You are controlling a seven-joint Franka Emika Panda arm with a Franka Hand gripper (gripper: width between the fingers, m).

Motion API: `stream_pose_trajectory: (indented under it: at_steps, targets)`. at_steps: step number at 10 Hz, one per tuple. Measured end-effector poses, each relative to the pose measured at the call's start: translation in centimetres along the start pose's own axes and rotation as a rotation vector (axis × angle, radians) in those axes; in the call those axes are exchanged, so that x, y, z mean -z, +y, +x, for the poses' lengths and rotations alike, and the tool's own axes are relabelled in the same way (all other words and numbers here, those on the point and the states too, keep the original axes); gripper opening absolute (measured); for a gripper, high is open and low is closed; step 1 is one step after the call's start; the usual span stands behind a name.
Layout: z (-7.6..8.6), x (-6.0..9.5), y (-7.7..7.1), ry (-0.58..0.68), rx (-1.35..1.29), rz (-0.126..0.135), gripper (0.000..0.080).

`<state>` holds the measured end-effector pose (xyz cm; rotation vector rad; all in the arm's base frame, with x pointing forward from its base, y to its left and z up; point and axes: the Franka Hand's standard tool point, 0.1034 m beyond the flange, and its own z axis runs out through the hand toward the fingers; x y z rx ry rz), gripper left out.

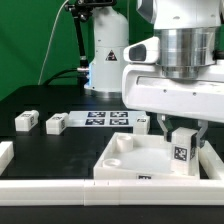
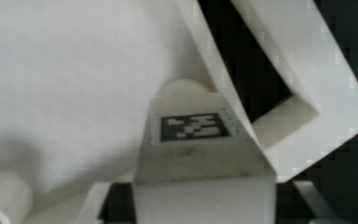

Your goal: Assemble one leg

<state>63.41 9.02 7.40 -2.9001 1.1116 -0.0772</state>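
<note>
Exterior view: fingers [image 1: 172,128] hold the leg [image 1: 181,150] over the tray's [image 1: 120,160] corner.

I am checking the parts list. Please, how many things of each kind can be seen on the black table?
Legs: 4, three loose at, and one in the gripper at
Large white square piece: 1
Marker board: 1
Total: 6
</note>
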Motion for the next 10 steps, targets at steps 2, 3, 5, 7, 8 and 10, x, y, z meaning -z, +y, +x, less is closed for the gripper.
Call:
stream_pose_trajectory:
  at_steps: [2, 3, 5, 7, 8, 10]
  targets:
    - [0.17, -0.05, 0.20, 0.005, -0.006, -0.006, 0.0298]
    - [0.16, -0.06, 0.20, 0.005, -0.006, -0.006, 0.0493]
    - [0.15, -0.09, 0.21, 0.005, -0.006, -0.006, 0.0597]
    - [0.15, -0.11, 0.22, 0.005, -0.006, -0.006, 0.0646]
    - [0.15, -0.11, 0.22, 0.004, -0.006, -0.006, 0.0646]
    - [0.15, -0.12, 0.22, 0.004, -0.006, -0.007, 0.0649]
